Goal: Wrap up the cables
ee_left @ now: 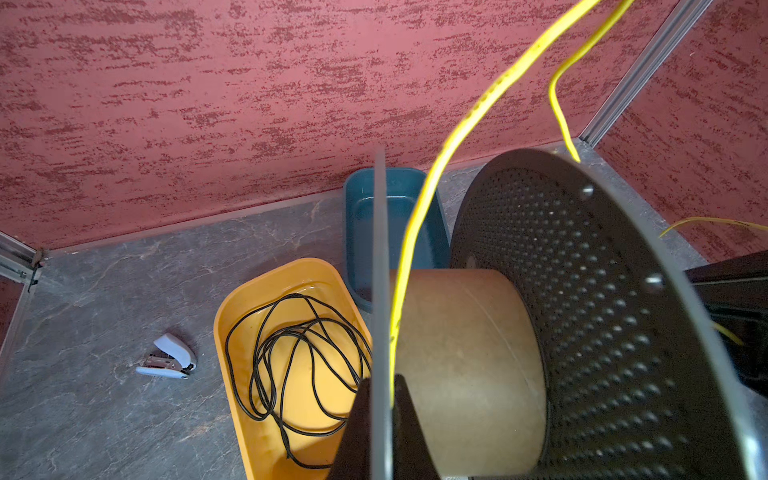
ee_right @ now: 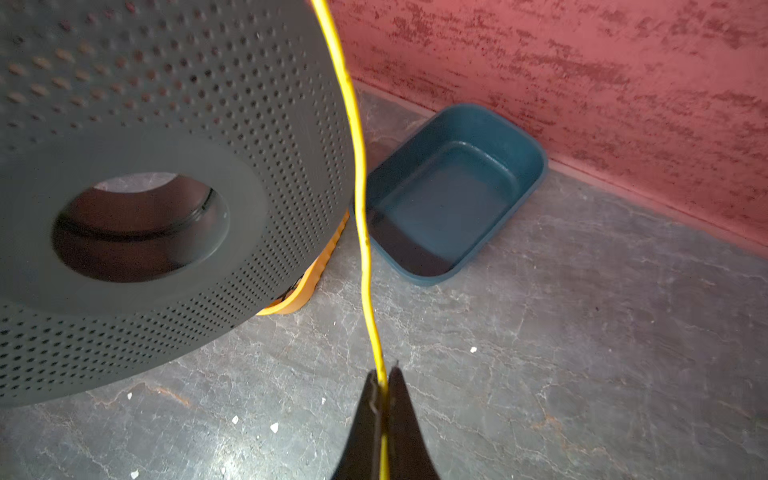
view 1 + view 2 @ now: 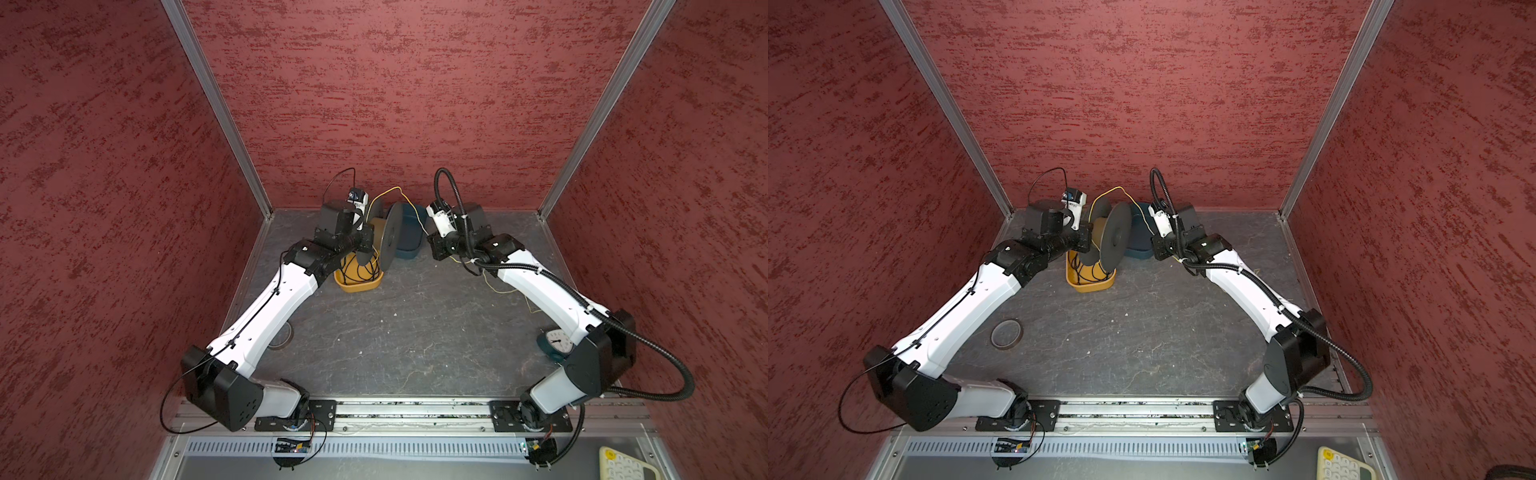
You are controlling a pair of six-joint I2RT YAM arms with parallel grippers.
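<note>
Your left tool is clamping the spool by its rim, your right tool is pinching the yellow cable, cable is arching between them.

My right gripper is black, the thin flexible wire yellow, the round plastic reel dark grey with dotted holes.

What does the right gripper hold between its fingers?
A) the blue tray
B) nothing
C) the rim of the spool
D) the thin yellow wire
D: in the right wrist view the right gripper is shut on the yellow wire, which runs up past the spool.
</note>
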